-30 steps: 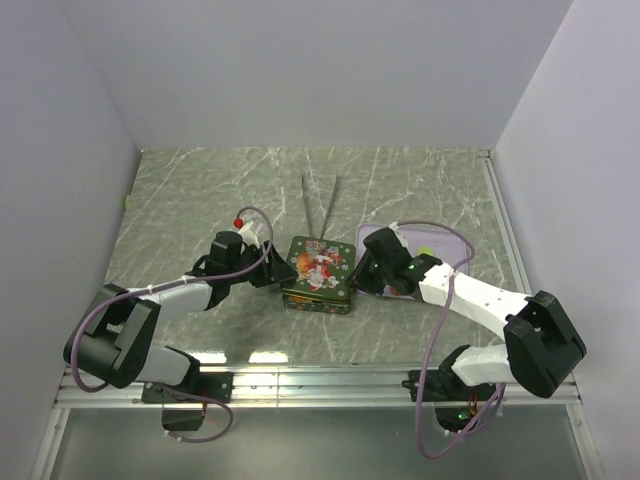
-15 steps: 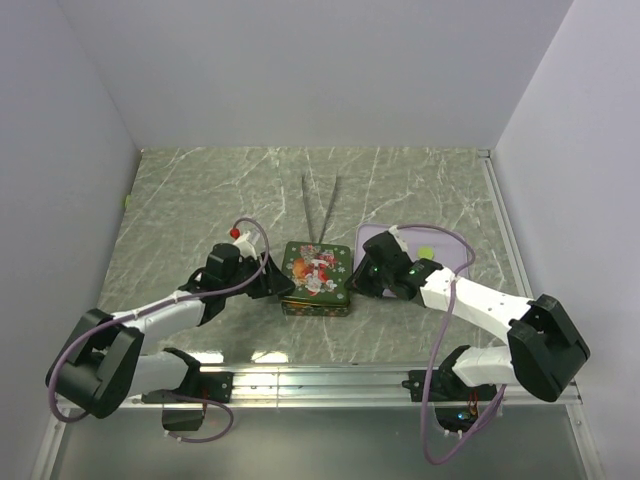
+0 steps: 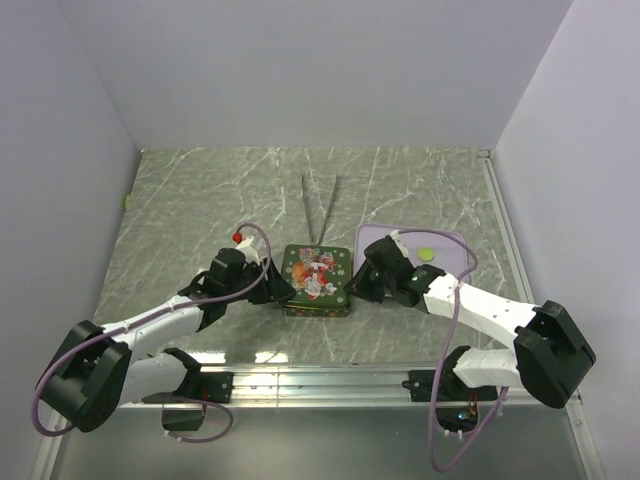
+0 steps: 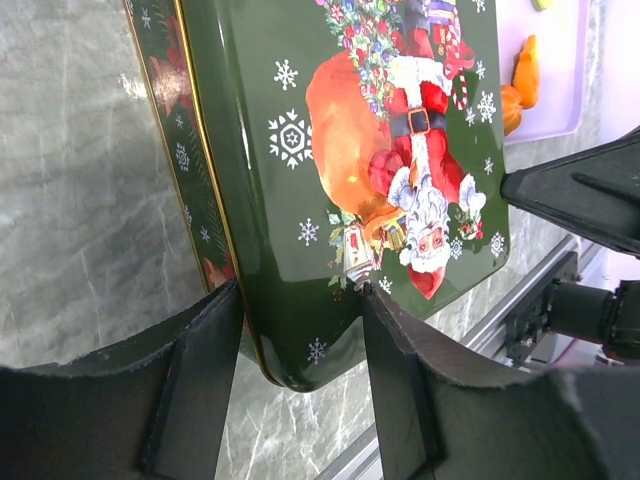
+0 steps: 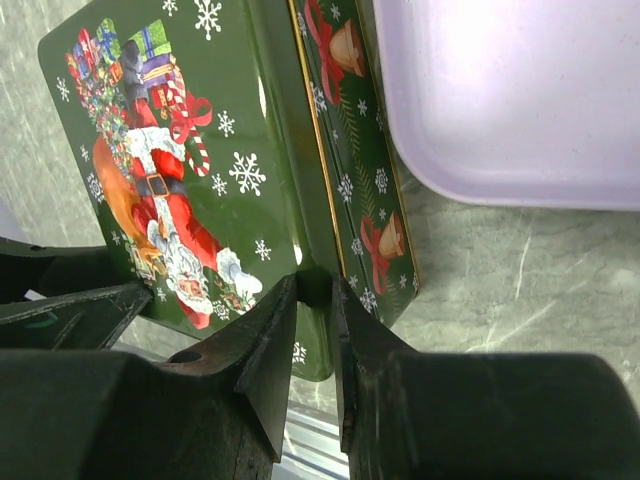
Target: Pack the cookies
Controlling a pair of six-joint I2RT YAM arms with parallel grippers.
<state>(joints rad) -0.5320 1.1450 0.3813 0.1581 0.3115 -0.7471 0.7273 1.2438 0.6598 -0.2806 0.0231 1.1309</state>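
A green Christmas tin [image 3: 317, 278] with a Santa lid lies between both arms. My left gripper [image 3: 272, 285] is shut on the tin's near left corner [image 4: 290, 350], one finger on the side wall and the other on the lid top. My right gripper [image 3: 358, 283] is shut on the lid's right rim [image 5: 315, 285], its fingers close together. Orange cookies [image 4: 520, 80] show in the left wrist view on the lilac tray [image 4: 570, 100] beyond the tin. From the top view they are hidden behind my right arm.
The lilac tray [image 3: 455, 250] sits right of the tin and nearly touches it [image 5: 500, 100]. A small yellow-green piece [image 3: 427, 253] lies on it. Metal tongs [image 3: 320, 205] lie behind the tin. A metal rail [image 3: 320, 375] runs along the near table edge.
The tin has slid slightly toward the near edge and turned squarer. My left arm has swung in with it. Both grippers keep their hold.
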